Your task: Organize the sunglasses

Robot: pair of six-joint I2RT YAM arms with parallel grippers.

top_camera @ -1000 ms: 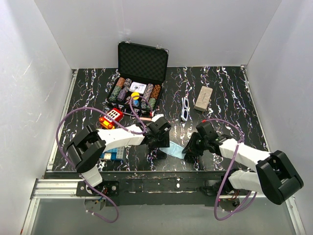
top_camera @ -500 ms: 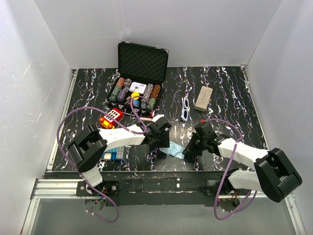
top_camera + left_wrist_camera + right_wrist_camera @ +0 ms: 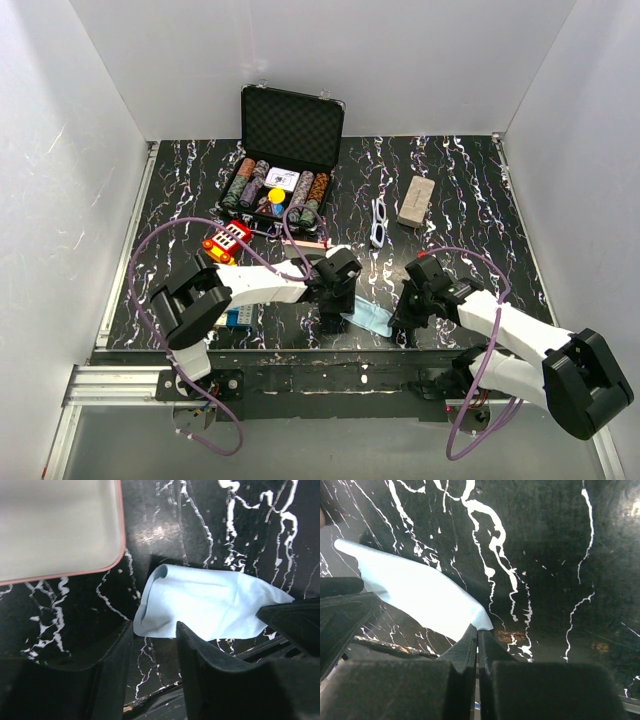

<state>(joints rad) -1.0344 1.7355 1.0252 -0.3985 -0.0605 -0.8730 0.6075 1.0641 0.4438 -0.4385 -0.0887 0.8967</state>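
Observation:
The white-framed sunglasses lie on the black marbled table right of centre, far from both grippers. The purple pair is out of view. A light blue cloth lies near the front edge between the grippers. My right gripper is shut on the cloth's right corner; the cloth spreads left from it. My left gripper is open and empty, with its fingertips at the cloth's near edge. The open pink case lies just beyond it.
A grey-brown case lies to the right of the white sunglasses. An open black case of poker chips stands at the back. A red toy and a blue-white item lie at left. The table's front edge is close to both grippers.
My right gripper has pulled the cloth's corner toward the front edge, and the cloth has shifted nearer. My left gripper has moved slightly right and nearer with it.

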